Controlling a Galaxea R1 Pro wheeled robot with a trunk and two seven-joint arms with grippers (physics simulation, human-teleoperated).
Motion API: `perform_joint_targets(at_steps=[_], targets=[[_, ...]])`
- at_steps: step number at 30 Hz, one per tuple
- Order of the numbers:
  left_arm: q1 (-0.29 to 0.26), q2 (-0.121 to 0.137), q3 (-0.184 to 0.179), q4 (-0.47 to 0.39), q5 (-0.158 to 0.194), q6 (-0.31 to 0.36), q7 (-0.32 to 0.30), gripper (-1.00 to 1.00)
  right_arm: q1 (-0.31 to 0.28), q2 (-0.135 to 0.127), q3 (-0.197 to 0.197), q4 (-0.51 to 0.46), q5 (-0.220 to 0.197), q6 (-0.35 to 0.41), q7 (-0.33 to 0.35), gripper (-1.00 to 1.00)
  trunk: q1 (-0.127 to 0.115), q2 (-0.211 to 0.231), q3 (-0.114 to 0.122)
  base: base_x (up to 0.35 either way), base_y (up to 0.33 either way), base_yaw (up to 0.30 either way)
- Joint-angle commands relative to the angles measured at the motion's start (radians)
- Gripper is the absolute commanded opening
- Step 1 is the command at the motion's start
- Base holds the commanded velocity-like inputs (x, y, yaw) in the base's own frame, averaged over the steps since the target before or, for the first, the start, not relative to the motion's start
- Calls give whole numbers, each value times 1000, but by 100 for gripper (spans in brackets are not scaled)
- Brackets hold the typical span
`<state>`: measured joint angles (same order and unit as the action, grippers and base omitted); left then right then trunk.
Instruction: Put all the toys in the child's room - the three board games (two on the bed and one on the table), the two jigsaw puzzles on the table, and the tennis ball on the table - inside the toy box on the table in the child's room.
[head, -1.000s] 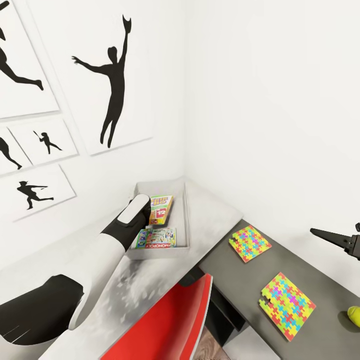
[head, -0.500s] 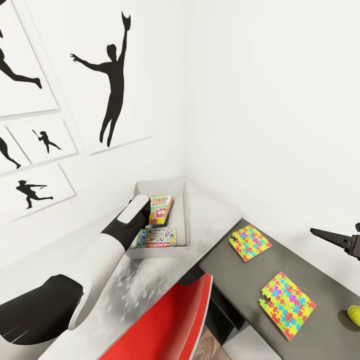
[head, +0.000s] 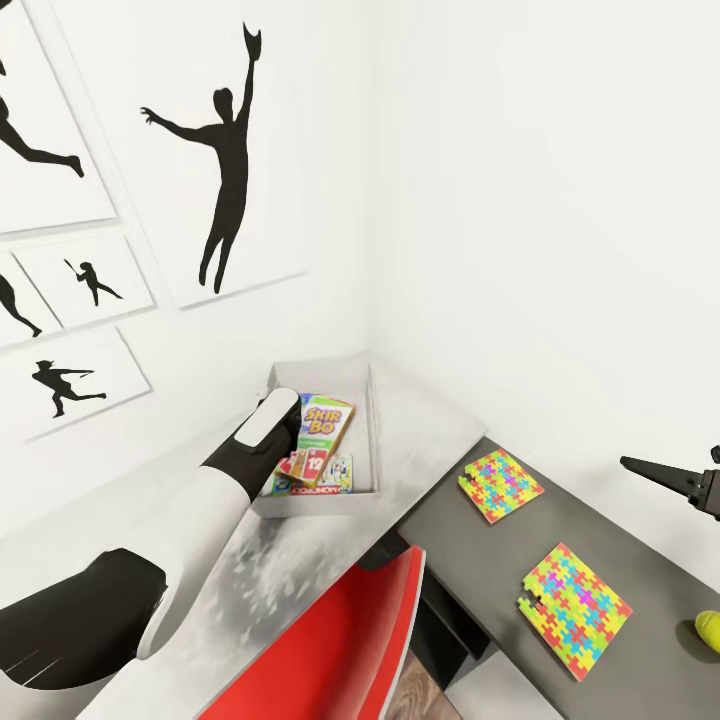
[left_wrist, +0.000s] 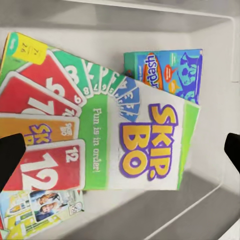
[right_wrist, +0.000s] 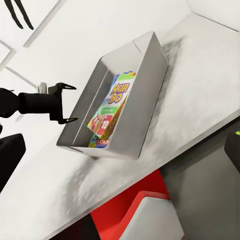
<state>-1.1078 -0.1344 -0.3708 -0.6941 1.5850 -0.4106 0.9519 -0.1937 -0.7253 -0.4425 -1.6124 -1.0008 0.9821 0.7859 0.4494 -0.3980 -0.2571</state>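
SKIP-BO box (head: 318, 434) had dropped at a tilt into the toy box (head: 372, 440), over the Monopoly box (head: 322, 480). Left gripper (right_wrist: 67, 103) hung spread and empty; its wrist view revealed a blue game (left_wrist: 167, 70) beneath.

1. Wall prints: white panels with black baseball-player silhouettes hang on the left wall. The largest (head: 225, 150) shows a figure reaching upward; smaller ones (head: 88, 281) and (head: 70, 385) sit below and to its left.
2. Red chair (head: 340, 640): its curved back stands at the near edge of the pale counter, also seen in the right wrist view (right_wrist: 125, 210).
3. Lower dark grey counter (head: 470, 545): set against the right wall, butting the pale counter at the room corner.
4. Walls: plain white, meeting in a corner.
5. Floor: a small patch of wood plank (head: 425, 700) shows beneath the chair.
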Motion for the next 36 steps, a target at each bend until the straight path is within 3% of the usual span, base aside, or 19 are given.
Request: perform_joint_targets(at_steps=[1,18,25,36], targets=[[-1,1,-3,0,4,-4,3,100,-1,0,0,0,2,4,4,100,1,-2,-2,0,0,0],[1,2,-2,-5,8,-4,6,100,-1,0,-1,0,2,4,4,100,1,-2,-2,0,0,0],[11,2,-2,-38,9,-3,41,100,-1,0,-1,0,2,4,4,100,1,-2,-2,0,0,0],[78,2,-9,-278,6,-1,133,100,-1,2,8,0,1,4,4,100,1,-2,-2,0,0,0]])
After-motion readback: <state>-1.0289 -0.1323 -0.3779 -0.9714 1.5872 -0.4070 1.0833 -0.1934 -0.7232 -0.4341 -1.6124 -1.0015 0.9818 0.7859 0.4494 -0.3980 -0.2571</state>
